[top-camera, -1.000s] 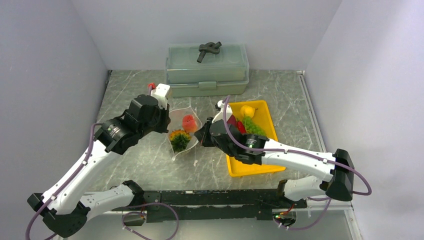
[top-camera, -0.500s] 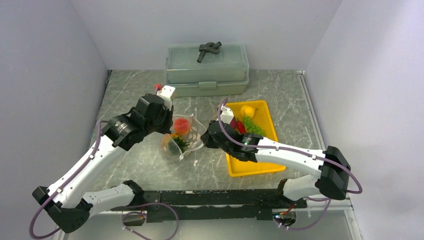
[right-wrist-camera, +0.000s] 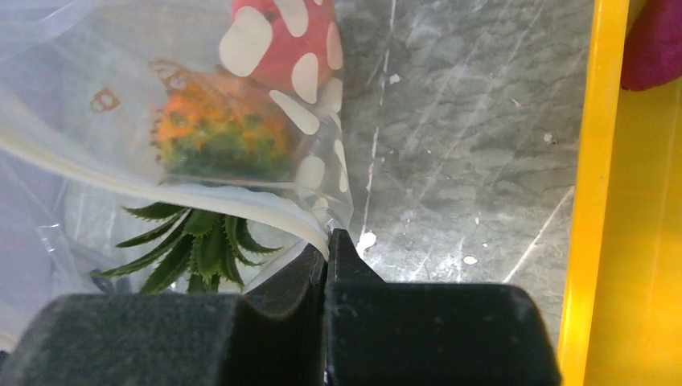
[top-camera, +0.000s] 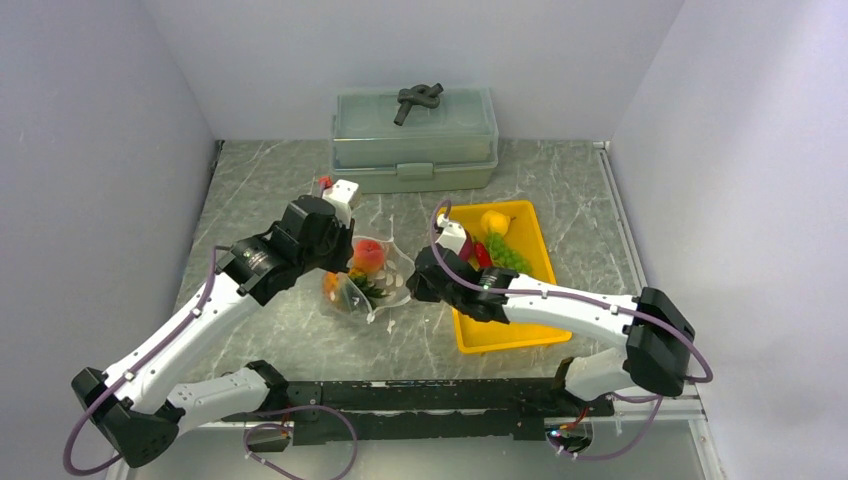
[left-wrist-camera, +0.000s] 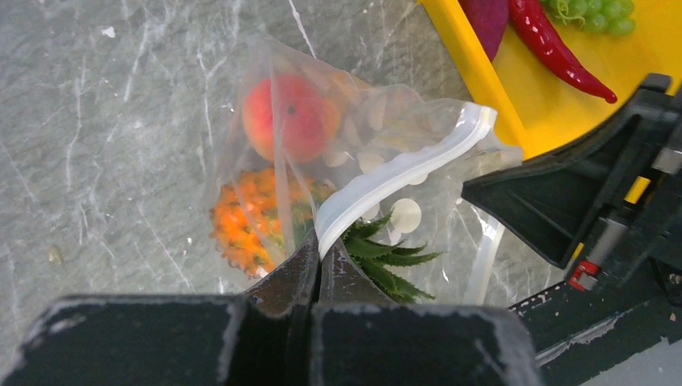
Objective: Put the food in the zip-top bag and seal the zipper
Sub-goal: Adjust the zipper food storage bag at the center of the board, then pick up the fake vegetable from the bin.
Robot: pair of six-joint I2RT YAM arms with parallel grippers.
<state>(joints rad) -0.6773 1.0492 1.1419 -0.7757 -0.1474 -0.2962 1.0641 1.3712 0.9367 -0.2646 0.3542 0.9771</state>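
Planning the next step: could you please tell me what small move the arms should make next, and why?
Probably raise both arms a little, so the contents slide deeper. The left gripper and right gripper are each shut on the whitish zipper strip of the clear plastic bag, and the green crown of the orange toy pineapple lies right at that strip, where it would likely block sealing.

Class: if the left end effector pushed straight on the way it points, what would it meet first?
The left end effector is shut on the zipper, so the bag comes first, then probably the pineapple inside; depth is unclear.
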